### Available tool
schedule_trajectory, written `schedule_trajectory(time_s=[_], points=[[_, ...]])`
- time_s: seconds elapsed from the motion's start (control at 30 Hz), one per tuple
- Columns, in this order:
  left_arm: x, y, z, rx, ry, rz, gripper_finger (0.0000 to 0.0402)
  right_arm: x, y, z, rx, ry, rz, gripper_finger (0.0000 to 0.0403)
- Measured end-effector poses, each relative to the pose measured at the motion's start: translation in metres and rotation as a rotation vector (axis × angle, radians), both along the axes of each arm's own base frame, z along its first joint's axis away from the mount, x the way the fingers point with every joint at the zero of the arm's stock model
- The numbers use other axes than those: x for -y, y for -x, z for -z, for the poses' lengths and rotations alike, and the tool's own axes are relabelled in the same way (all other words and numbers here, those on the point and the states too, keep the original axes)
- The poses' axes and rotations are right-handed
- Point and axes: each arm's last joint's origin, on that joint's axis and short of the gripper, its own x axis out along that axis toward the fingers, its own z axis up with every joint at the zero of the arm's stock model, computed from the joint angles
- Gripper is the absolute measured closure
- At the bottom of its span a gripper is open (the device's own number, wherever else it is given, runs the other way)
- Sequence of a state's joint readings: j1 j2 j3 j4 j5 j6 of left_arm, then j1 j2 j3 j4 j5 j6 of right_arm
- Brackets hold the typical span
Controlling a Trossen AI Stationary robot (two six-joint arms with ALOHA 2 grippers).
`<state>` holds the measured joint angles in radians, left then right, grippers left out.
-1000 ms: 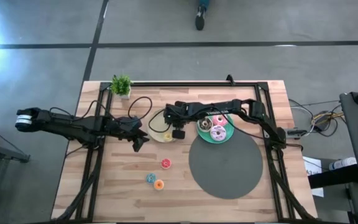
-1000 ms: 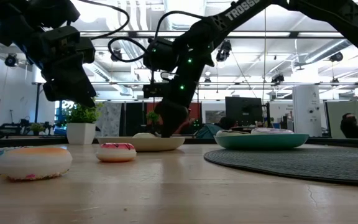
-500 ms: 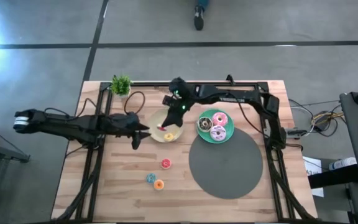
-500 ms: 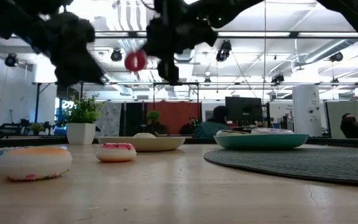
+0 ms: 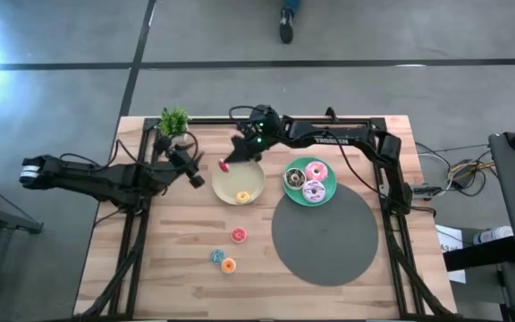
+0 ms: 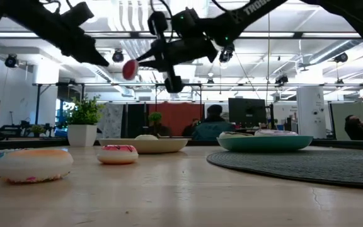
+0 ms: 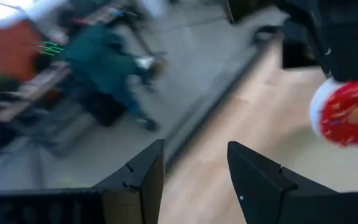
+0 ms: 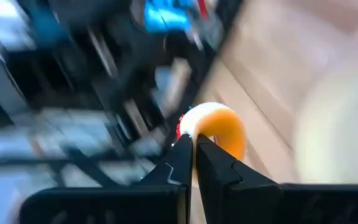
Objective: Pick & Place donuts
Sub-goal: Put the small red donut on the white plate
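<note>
My right gripper (image 5: 229,161) is shut on a small red donut (image 5: 224,165), high above the table's far part beside the beige plate (image 5: 250,175); the low view shows the red donut (image 6: 130,69) in the air. A small yellow donut (image 5: 242,197) lies in that plate. My left gripper (image 5: 196,172) is open and empty, just left of the red donut (image 7: 352,112). The pink, lilac and orange/brown donuts sit in the teal plate (image 5: 291,192). Small red (image 5: 238,235), blue (image 5: 215,257) and orange (image 5: 229,265) donuts lie on the wood. My right gripper pinches the small red donut by its rim (image 8: 205,134) between the two fingers, at their free ends. The fingers (image 6: 149,58) come from the table's far right, slanting slightly down. The donut is lifted clear, high above the table, its pale underside toward the wrist camera.
A round grey mat (image 5: 325,234) covers the table's right near part. A small potted plant (image 5: 174,122) stands at the far left corner. A black frame rail (image 5: 275,120) runs along the far edge. People sit in the room beyond (image 6: 214,123).
My right gripper has risen from the beige plate with the small red donut and carried it toward the table's left and far edge, past the plate's rim. My left gripper has moved toward the far edge, risen and tipped upward.
</note>
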<state>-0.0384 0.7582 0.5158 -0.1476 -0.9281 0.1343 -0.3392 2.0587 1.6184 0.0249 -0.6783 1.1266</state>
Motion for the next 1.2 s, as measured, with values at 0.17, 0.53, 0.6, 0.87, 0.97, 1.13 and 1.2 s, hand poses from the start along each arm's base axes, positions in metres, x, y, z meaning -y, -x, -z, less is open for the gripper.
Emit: schedule_trajectory(time_s=[0.17,0.53,0.6,0.87,0.97,1.13,1.2], points=[[0.003,-0.002,-0.009,0.036,-0.033,0.058,0.0252,0.014,0.000,-0.019,0.254,-0.185,0.279,0.0394],[0.000,-0.008,-0.028,0.160,-0.134,0.013,0.0252,0.005,-0.003,-0.022,0.403,-0.378,0.621,0.0394],[0.000,-0.013,-0.025,0.131,-0.136,0.037,0.0252,0.008,-0.001,-0.025,0.441,-0.387,0.641,0.0394],[-0.001,-0.027,-0.024,0.104,-0.158,0.006,0.0252,0.000,-0.003,-0.028,0.454,-0.409,0.717,0.0394],[-0.002,-0.029,-0.030,0.120,-0.187,-0.056,0.0252,-0.001,-0.003,-0.027,0.459,-0.411,0.749,0.0394],[-0.007,-0.033,-0.029,0.102,-0.198,-0.090,0.0252,-0.002,-0.003,-0.027,0.455,-0.419,0.756,0.0394],[-0.010,-0.034,-0.028,0.093,-0.198,-0.099,0.0252,-0.004,-0.004,-0.027,0.455,-0.427,0.760,0.0394]])
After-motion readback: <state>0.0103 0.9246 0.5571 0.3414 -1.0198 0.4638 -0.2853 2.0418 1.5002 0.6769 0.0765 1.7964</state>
